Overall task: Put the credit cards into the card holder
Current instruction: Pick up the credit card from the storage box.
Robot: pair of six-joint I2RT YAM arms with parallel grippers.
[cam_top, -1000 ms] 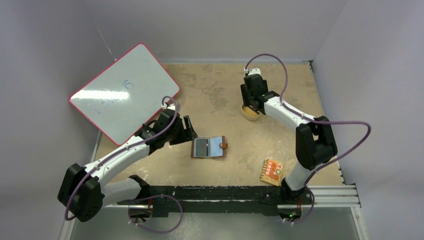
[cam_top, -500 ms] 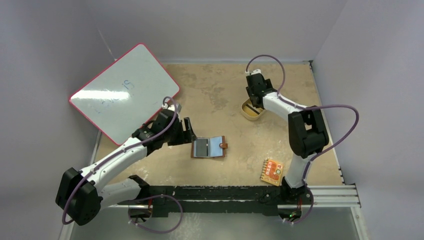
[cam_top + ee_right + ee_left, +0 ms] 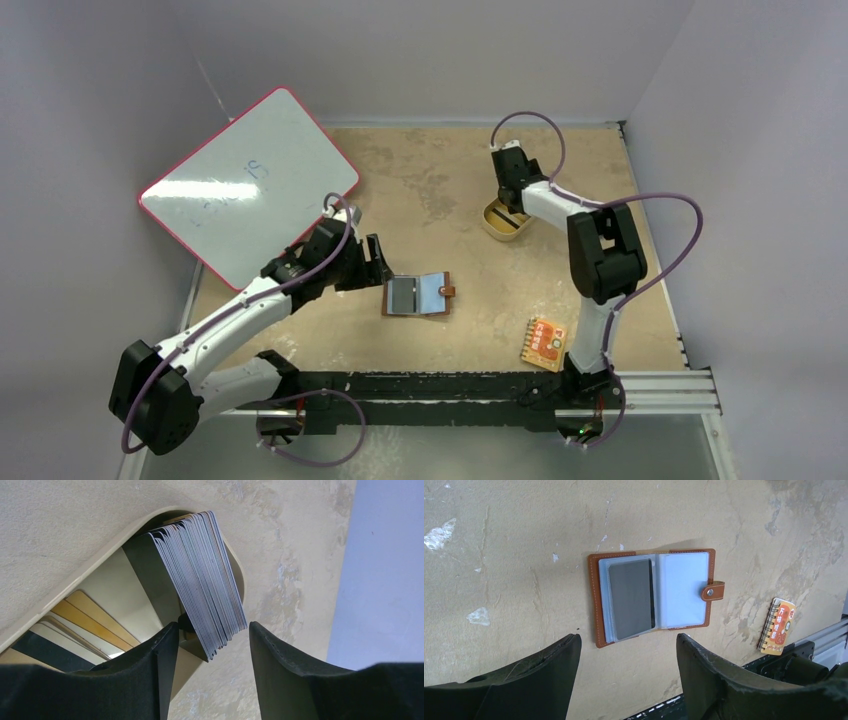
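Note:
The card holder (image 3: 654, 595) lies open on the tabletop, brown leather with a snap tab (image 3: 714, 591); one dark credit card (image 3: 630, 599) sits in its left clear pocket. My left gripper (image 3: 626, 645) hovers by its far left corner, open and holding nothing. From above, the holder (image 3: 417, 295) lies right of the left gripper (image 3: 378, 262). A stack of several credit cards (image 3: 200, 575) leans on edge in a tan dish (image 3: 100, 565). My right gripper (image 3: 212, 630) is open, a finger on either side of the stack's lower end, with gaps still showing.
An orange-red patterned packet (image 3: 545, 343) lies near the front right by the right arm's base. A red-rimmed whiteboard (image 3: 250, 185) leans at the back left. The tan dish (image 3: 502, 220) sits mid-right. A black rail (image 3: 450, 385) runs along the near table edge.
The right wrist has come down lower over the dish, its elbow has folded in, and its jaws have narrowed round the card stack. The left arm has barely moved.

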